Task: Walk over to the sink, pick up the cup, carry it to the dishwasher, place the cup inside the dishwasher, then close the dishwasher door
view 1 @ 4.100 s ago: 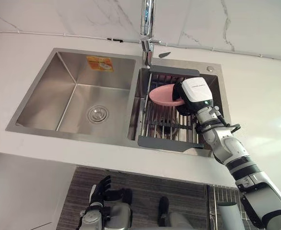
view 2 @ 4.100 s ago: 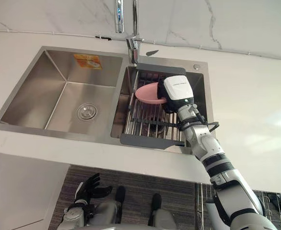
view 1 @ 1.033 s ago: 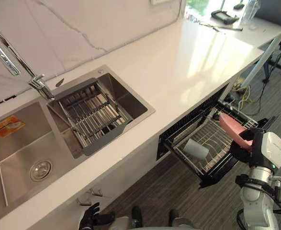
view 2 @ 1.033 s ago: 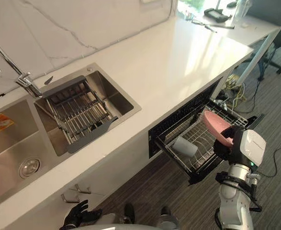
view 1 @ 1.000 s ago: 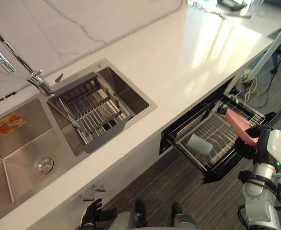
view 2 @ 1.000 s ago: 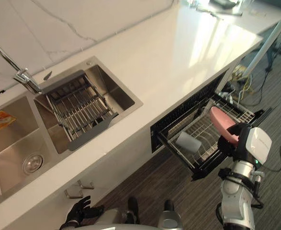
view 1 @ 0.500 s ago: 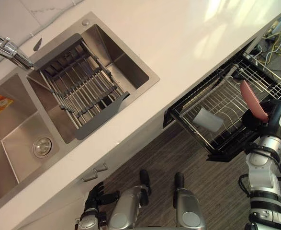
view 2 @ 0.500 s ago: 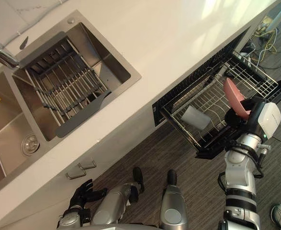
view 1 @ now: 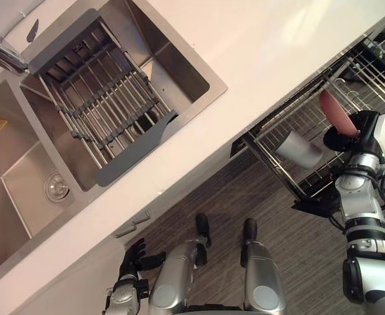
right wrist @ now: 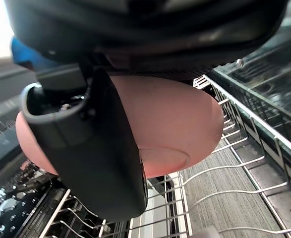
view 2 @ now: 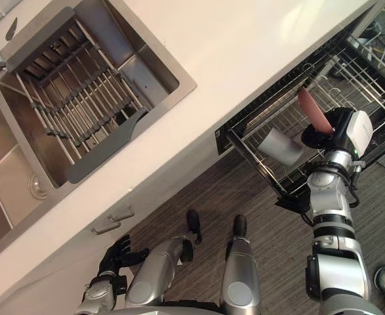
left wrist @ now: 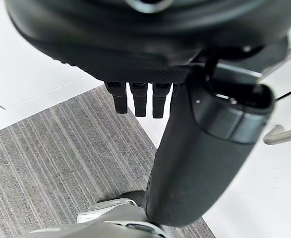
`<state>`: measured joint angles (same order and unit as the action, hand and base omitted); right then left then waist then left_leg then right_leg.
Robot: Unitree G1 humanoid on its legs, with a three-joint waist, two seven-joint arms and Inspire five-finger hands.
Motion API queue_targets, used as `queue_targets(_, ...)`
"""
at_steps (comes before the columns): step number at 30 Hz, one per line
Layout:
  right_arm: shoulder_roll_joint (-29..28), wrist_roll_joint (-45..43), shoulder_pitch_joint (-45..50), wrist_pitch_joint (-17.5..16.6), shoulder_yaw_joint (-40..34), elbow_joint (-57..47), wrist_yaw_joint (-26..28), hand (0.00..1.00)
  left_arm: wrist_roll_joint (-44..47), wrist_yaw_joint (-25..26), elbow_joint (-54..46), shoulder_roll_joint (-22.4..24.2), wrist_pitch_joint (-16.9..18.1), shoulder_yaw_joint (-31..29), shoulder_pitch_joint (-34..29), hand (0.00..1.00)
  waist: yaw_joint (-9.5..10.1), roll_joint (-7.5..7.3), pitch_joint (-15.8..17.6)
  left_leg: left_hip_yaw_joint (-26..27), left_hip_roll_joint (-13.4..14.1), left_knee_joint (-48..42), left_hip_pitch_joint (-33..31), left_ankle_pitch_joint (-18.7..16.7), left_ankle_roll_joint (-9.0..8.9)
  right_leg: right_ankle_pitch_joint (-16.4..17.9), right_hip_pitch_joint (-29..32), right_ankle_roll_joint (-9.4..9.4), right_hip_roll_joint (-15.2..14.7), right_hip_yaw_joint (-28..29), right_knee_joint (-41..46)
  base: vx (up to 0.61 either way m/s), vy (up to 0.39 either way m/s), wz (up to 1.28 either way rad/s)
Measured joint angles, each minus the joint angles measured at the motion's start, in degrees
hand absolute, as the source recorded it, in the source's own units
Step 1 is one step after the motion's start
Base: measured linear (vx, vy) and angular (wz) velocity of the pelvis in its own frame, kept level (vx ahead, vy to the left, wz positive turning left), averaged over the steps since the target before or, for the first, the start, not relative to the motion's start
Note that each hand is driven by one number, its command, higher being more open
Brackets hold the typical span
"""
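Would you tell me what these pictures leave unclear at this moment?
1. Inside of the pink bowl: right wrist view, it faces away and the right hand covers part of its underside.
2. Whether the bowl touches the dishwasher rack: eye views, the right hand hides its lower rim.
3. Faucet: left eye view, cut off by the edge.
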<state>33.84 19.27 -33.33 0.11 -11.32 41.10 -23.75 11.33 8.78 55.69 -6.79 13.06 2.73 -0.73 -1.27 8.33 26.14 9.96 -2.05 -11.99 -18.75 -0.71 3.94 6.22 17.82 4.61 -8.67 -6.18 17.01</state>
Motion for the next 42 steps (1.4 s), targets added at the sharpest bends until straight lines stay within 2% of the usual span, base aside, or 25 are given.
queue_targets(1,0.0,-0.1,-0.7,0.0,0.6,0.9,0.0,0.9,0.0,0.0,-0.2,0.0,0.0,0.1,0.1,0.9,0.03,0.0,0.0,0.0,0.0,0.0,-0.2,0.1,0.0,0.0,0.2,0.0,0.0,0.0,0.0,0.0,0.0,0.0)
queue_targets(15,-1.0,-2.2,-0.5,0.2,0.1,0.0,-0.4,0.9,0.0,0.1,-1.6,2.3,0.6,1.5,2.3,0.9,0.29,0.08,0.0,-0.5,-0.4,1.8,-0.4,1.6,0.02,0.0,1.2,-0.01,-0.3,-0.3,0.7,0.0,0.006,0.02)
queue_targets(18,-3.5,-2.3,1.7,0.2,-2.1,-4.2,-0.8,0.9,0.0,0.2,-1.8,2.8,0.5,1.6,2.4,0.9,0.17,0.08,0.0,-0.5,-0.4,1.8,0.2,1.6,0.02,0.0,0.6,-0.01,-0.3,-0.3,0.6,0.0,0.0,0.0)
queue_targets(22,-7.4,-2.2,9.4,0.3,-4.7,-14.0,-1.4,0.9,-0.2,0.1,-1.7,3.6,-0.5,1.7,2.4,0.9,0.1,0.06,0.0,-1.2,-0.4,2.5,2.9,1.6,-0.04,0.0,-2.8,0.0,-0.2,-1.1,-0.8,0.02,0.021,0.07)
queue_targets(27,-12.3,-1.8,17.7,0.3,-6.8,-23.6,-2.5,0.9,-2.4,0.0,-1.0,3.4,-1.6,1.6,2.3,0.9,-1.26,-0.42,-0.6,-1.8,-0.5,2.5,5.1,1.3,-0.58,-0.2,-6.0,0.21,-0.4,-1.9,-2.5,0.01,0.024,0.06)
queue_targets(30,-16.0,-0.5,24.7,0.4,-8.0,-27.8,-2.5,0.9,-4.3,-0.3,0.5,3.0,-2.2,1.3,2.2,0.9,-1.64,-1.78,-2.9,-1.8,-0.4,2.0,6.2,0.6,-1.2,-0.3,-7.9,0.39,-0.3,-1.9,-3.6,0.03,0.012,-0.02)
queue_targets(32,-17.2,0.2,26.7,0.4,-8.7,-28.7,-2.5,0.9,-4.6,-0.3,1.0,2.9,-2.4,1.1,2.0,0.9,-1.8,-2.18,-3.9,-1.8,-0.3,1.9,6.8,0.2,-1.2,-0.4,-8.8,0.54,-0.2,-2.0,-4.4,0.04,0.016,-0.04)
queue_targets(34,-18.8,0.8,30.2,0.4,-9.5,-31.0,-2.5,0.9,-4.8,-0.4,1.0,2.7,-2.7,1.1,0.6,0.9,-2.21,-2.82,-6.3,-1.5,-0.3,1.8,7.7,-0.5,-1.17,-0.8,-10.3,0.81,0.0,-1.7,-5.8,0.03,0.028,-0.07)
queue_targets(42,-22.5,-0.6,36.4,-0.9,-14.3,-35.3,-2.5,0.9,-6.9,-1.0,1.4,2.5,-3.0,0.9,-1.7,0.9,-2.7,-3.53,-10.8,-0.2,-0.2,3.4,10.1,-0.8,-0.85,-2.9,-13.4,1.22,0.4,-0.7,-10.4,0.02,0.023,-0.1)
